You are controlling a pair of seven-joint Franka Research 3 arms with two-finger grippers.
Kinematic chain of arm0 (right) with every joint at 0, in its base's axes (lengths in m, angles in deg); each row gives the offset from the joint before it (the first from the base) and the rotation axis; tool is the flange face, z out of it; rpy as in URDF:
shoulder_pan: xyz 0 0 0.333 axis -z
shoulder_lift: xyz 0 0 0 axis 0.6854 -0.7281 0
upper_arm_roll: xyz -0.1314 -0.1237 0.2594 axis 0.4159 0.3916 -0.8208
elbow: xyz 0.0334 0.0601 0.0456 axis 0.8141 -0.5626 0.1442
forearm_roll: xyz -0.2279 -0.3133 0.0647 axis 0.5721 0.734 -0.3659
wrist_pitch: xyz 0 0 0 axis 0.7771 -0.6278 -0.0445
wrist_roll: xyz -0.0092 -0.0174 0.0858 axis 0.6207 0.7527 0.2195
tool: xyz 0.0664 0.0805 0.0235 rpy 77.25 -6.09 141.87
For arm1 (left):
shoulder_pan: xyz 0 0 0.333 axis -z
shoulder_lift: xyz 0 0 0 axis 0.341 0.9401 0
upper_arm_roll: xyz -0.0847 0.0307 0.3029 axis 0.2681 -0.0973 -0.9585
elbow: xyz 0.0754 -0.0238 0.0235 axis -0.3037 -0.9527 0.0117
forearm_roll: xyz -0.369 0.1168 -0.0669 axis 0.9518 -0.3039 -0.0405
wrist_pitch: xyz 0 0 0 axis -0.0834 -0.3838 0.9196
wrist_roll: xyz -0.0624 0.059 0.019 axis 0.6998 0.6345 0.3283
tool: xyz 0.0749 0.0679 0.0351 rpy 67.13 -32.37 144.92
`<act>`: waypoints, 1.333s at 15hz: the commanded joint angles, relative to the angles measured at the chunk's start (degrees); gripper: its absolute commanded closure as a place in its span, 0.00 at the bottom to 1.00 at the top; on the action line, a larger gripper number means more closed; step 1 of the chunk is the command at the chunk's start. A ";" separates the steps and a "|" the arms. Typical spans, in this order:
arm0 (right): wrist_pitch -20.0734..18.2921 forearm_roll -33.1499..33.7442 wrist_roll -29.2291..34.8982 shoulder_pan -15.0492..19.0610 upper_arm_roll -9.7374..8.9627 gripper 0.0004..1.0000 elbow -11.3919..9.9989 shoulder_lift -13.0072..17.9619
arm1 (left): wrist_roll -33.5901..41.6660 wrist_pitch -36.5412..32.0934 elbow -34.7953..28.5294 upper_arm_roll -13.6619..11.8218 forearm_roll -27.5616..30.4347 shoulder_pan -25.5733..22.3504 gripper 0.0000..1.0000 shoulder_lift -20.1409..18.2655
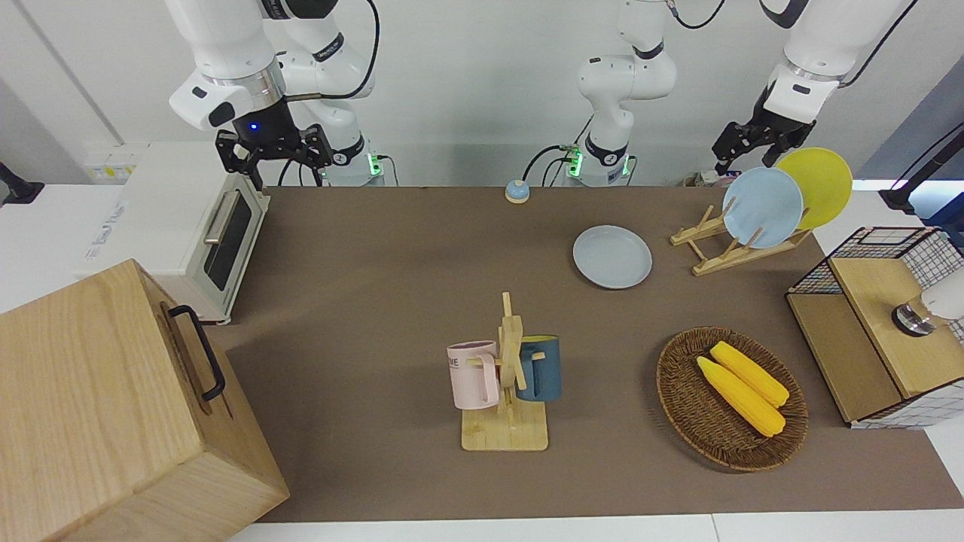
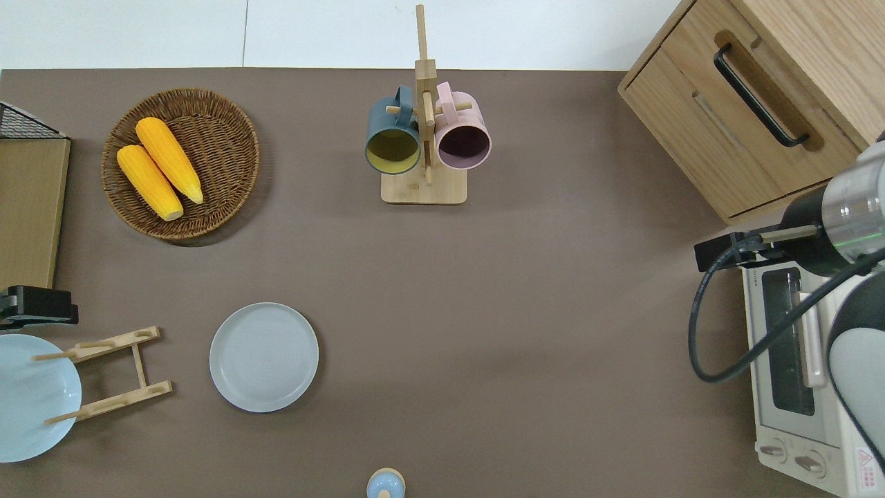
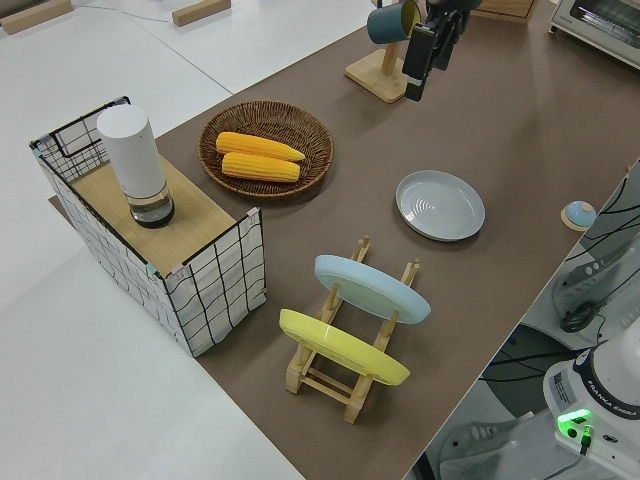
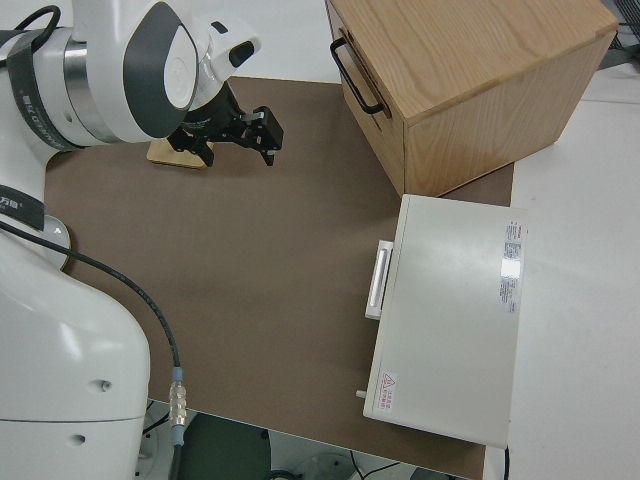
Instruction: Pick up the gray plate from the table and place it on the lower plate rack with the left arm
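Pale gray plate [image 2: 264, 357], round and shallow, I see flat on the matte brown table [image 2: 484, 311] just beside the slatted wooden plate rack [image 2: 110, 377], left gripper [image 1: 757, 143] raised, fingers open, right arm parked.

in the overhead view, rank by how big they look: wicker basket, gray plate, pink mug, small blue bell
1. wicker basket, largest
2. gray plate
3. pink mug, though it hangs raised on the stand, so nearer the camera
4. small blue bell, smallest, partly cut off by the frame edge
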 commanded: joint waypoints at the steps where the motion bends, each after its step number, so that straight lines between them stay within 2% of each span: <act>1: -0.81 0.08 0.69 1.15 -0.98 0.02 0.51 0.15 | -1.17 -0.84 0.45 -0.45 0.16 0.60 0.01 0.42; 12: -0.81 0.08 0.69 1.15 -0.98 0.02 0.51 0.07 | -2.22 -0.84 -0.42 -0.36 0.25 0.60 0.01 0.59; 15: -0.81 0.08 0.69 1.15 -0.98 0.02 0.51 0.15 | -2.31 1.26 -3.32 -0.36 0.60 0.52 0.01 0.51; 20: -0.81 0.08 0.69 1.06 -0.98 0.02 0.51 0.15 | -2.31 9.17 -10.96 -0.36 0.78 0.25 0.01 -0.02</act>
